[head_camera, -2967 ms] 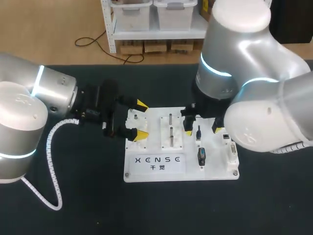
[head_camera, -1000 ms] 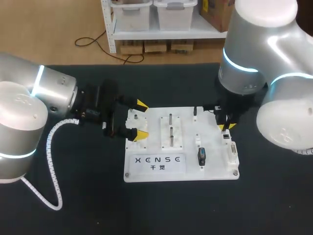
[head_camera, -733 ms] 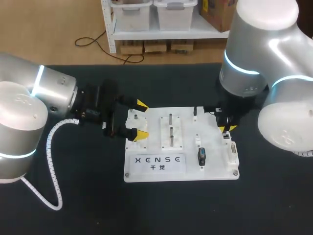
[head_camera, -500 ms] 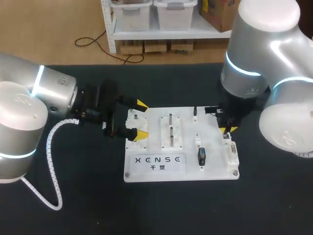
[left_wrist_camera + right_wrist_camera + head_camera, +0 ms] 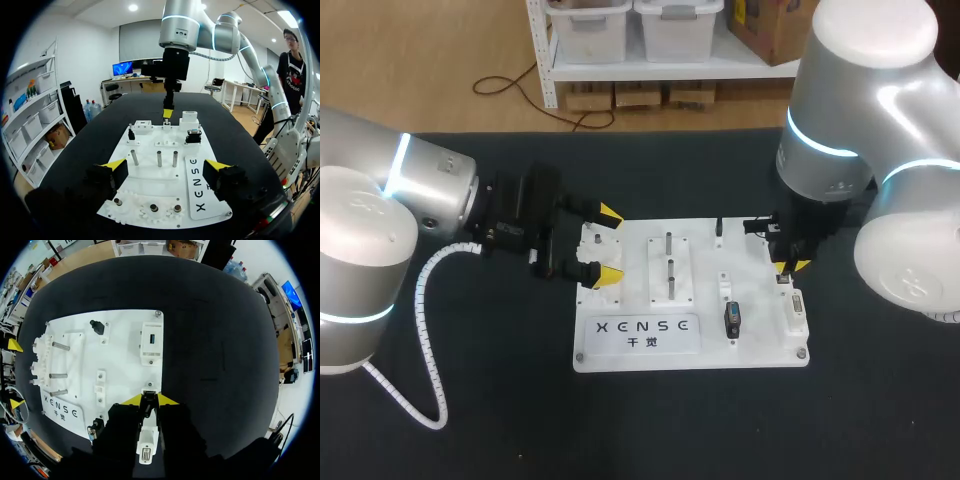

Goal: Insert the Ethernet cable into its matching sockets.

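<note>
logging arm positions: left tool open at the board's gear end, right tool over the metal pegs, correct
No: the right tool hangs over the sockets by the board's right edge, not the metal pegs, as the head view shows. The rest holds.

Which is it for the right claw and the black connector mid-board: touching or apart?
Apart. Head view: the right claw sits near the board's right edge; a strip of bare white board separates it from the black connector.
</note>
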Controlling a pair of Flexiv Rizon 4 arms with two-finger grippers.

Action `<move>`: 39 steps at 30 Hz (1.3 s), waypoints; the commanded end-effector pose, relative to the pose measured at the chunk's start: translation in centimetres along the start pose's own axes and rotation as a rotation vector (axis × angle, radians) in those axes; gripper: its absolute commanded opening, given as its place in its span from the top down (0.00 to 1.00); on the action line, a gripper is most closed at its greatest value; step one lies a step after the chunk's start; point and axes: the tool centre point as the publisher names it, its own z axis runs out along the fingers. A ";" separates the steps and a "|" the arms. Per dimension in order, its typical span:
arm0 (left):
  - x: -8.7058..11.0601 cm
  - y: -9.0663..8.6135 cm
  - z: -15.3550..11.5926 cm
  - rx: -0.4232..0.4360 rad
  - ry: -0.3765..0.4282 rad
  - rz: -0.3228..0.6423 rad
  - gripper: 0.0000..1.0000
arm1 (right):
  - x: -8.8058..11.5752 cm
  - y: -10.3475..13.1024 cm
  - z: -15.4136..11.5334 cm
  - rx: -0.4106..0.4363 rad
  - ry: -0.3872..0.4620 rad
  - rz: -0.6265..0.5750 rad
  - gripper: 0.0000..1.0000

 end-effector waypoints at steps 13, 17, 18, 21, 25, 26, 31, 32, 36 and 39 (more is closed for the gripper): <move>0.2 -0.1 0.0 -0.004 -0.006 0.003 0.00 | -0.5 0.0 0.5 -0.016 0.005 -0.003 1.00; 0.2 -0.1 0.0 -0.004 -0.006 0.003 0.00 | -0.5 -0.2 0.6 -0.013 0.009 -0.004 1.00; 0.2 -0.1 0.0 -0.004 -0.006 0.003 0.00 | -0.5 -0.2 0.7 -0.012 0.010 -0.004 1.00; 0.2 -0.1 0.0 -0.004 -0.006 0.003 0.00 | -0.3 -0.1 0.8 -0.013 0.019 -0.006 1.00; 0.2 -0.1 0.0 -0.004 -0.006 0.003 0.00 | -0.3 -0.1 1.3 -0.017 0.030 -0.008 1.00; 0.2 -0.1 0.0 -0.004 -0.006 0.003 0.00 | -0.3 -0.1 1.3 -0.017 0.031 -0.009 1.00; 0.2 -0.1 0.0 -0.004 -0.006 0.003 0.00 | -0.4 0.0 1.6 -0.018 0.039 -0.012 1.00; 0.2 -0.1 0.0 -0.004 -0.006 0.003 0.00 | -0.4 0.0 1.7 -0.019 0.040 -0.013 1.00; 0.2 -0.1 0.0 -0.004 -0.006 0.003 0.00 | -0.5 0.2 2.0 -0.021 0.049 -0.024 1.00; 0.2 -0.1 0.0 -0.004 -0.006 0.003 0.00 | -0.4 0.4 2.3 -0.020 0.060 -0.034 1.00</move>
